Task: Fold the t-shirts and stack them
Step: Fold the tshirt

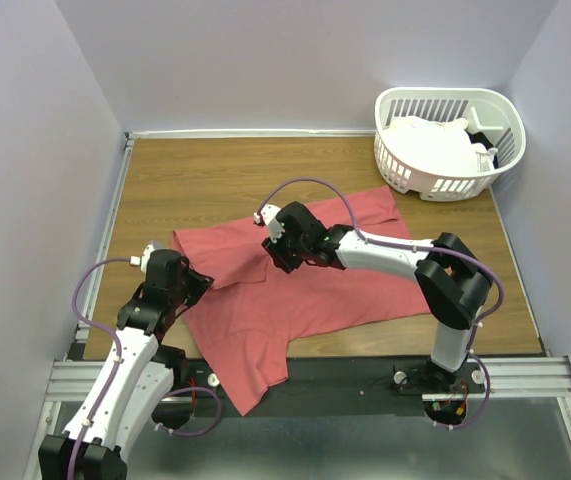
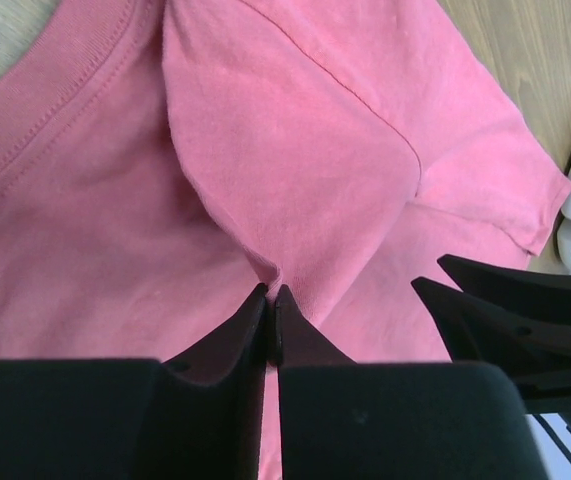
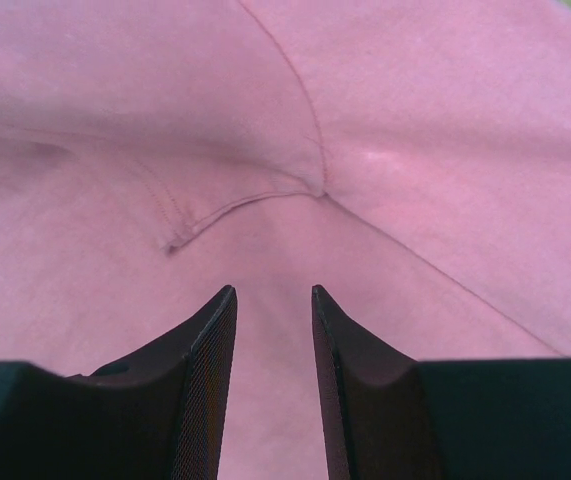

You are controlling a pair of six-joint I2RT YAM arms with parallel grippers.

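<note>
Left hand (image 2: 271, 298) stood almost closed, its tips pinching a raised ridge of the red t-shirt (image 2: 295, 150), which lay spread across the table (image 1: 215, 170). Right hand (image 3: 273, 292) hung narrowly parted just above the same cloth by a sleeve seam, gripping nothing.

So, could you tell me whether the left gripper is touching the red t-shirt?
Touching: the left wrist view shows the left gripper pinching a raised fold of the red t-shirt.

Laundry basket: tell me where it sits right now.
In the top view, the white laundry basket sits at the far right corner of the table, beyond the coral-red t-shirt, with white shirts inside.
</note>
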